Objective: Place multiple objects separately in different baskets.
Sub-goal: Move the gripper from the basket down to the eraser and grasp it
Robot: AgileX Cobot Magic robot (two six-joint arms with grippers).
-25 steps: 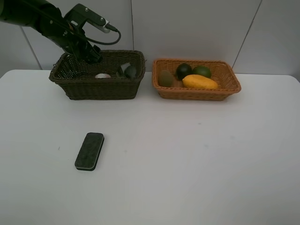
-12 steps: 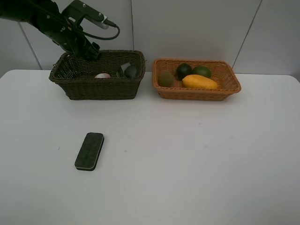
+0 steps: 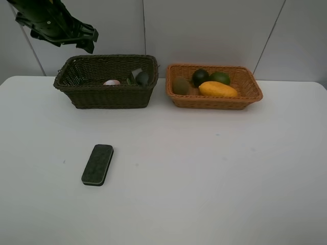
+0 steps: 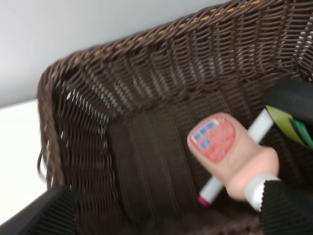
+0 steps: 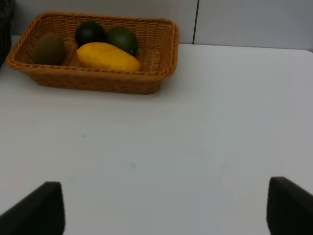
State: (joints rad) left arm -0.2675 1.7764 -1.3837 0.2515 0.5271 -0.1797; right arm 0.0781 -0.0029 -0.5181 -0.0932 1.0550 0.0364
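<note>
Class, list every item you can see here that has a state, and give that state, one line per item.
Black eraser: flat on the table, outside both baskets.
Pink bottle: lying in the dark basket, across the white marker.
Mango: lying in the orange basket.
Kiwi: in the orange basket.
Lime: in the orange basket.
Mangosteen: in the orange basket.
Left pincer: open, empty.
Right pincer: open, empty.

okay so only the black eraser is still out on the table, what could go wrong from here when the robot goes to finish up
1. The black eraser lies flat on the white table, so open fingers may scrape the surface or slide off its low sides.
2. The dark basket is deep, and the pink bottle and white marker already lie inside; a dropped eraser could land on them.
3. Dropping it in the orange basket would mix it with the fruit.
</note>
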